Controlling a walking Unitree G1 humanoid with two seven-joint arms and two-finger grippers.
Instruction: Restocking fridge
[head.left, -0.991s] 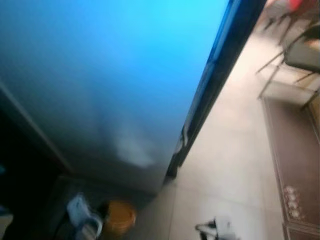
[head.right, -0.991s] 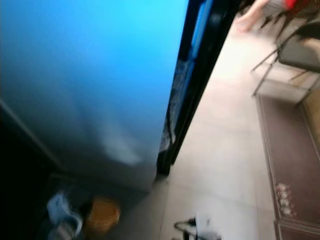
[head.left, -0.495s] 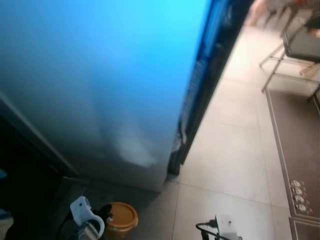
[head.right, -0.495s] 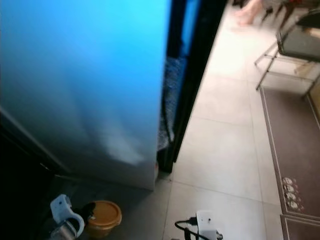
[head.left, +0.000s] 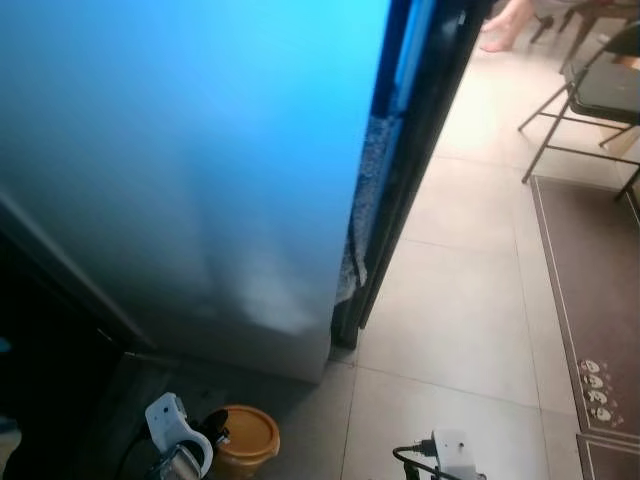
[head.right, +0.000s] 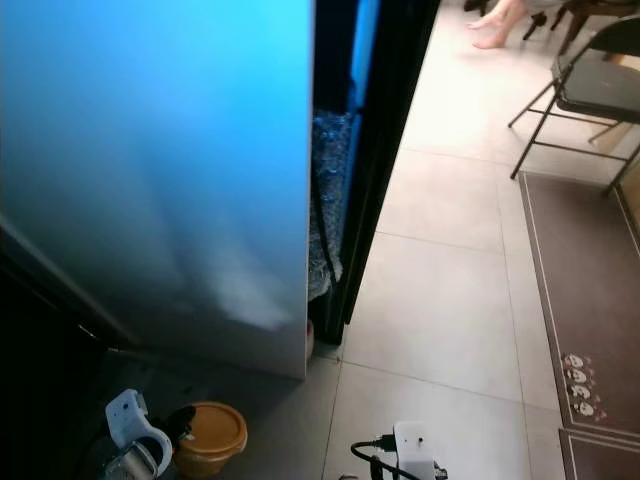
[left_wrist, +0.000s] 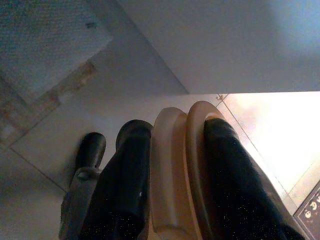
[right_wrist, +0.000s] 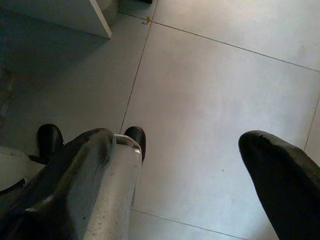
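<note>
The fridge stands close before me on the left, its broad panel lit blue, with a dark gap and a black edge beside it. My left gripper hangs low near the fridge's bottom corner, shut on a tan round lidded container, which lies by the white wrist in the head view. The right gripper hangs over bare floor tiles with its fingers wide apart and nothing between them. Its white wrist part sits at the bottom edge.
Pale floor tiles stretch to the right of the fridge. A brown rug lies at the right edge, and a black folding chair stands beyond it. A person's bare feet are at the far top.
The view has swung and sharpened, so the fridge's edge stands more upright and the dark gap is wider. Both grippers hang as before, the left still holding the container.
</note>
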